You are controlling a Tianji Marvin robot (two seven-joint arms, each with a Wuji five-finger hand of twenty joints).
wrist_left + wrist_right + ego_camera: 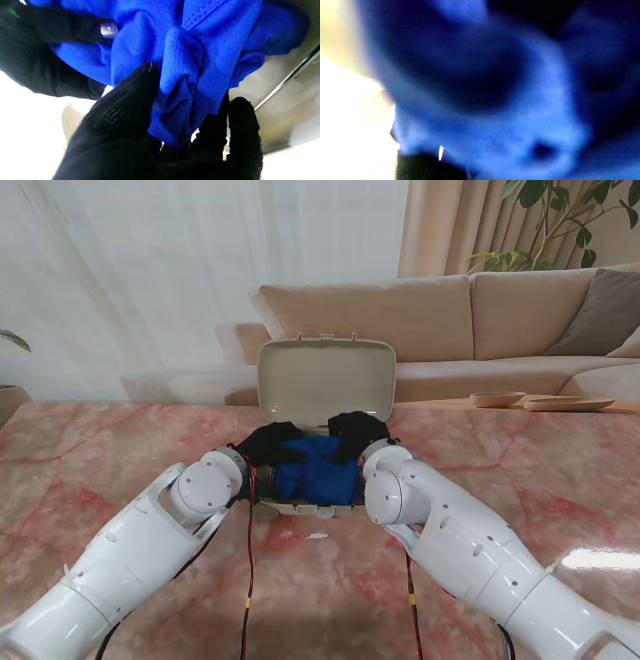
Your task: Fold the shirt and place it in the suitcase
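Note:
A crumpled blue shirt (pixel 318 468) lies bunched in the base of a small beige suitcase (pixel 300 507), whose lid (pixel 325 380) stands upright behind it. My black-gloved left hand (pixel 268 445) is at the shirt's left side. In the left wrist view its thumb (pixel 125 107) and fingers (pixel 240 120) pinch a fold of the shirt (pixel 190 50). My right hand (pixel 357 432) sits on the shirt's right side, and in that same wrist view it (pixel 37 50) wraps cloth. The right wrist view is filled with blurred blue shirt (pixel 495 100).
The suitcase stands mid-table on pink marble (pixel 100 470). Its pale inner wall (pixel 287 100) shows beside the shirt. Behind the table are a beige sofa (pixel 470 310) and wooden dishes (pixel 497 398). Red and black cables (pixel 250 580) hang under my arms.

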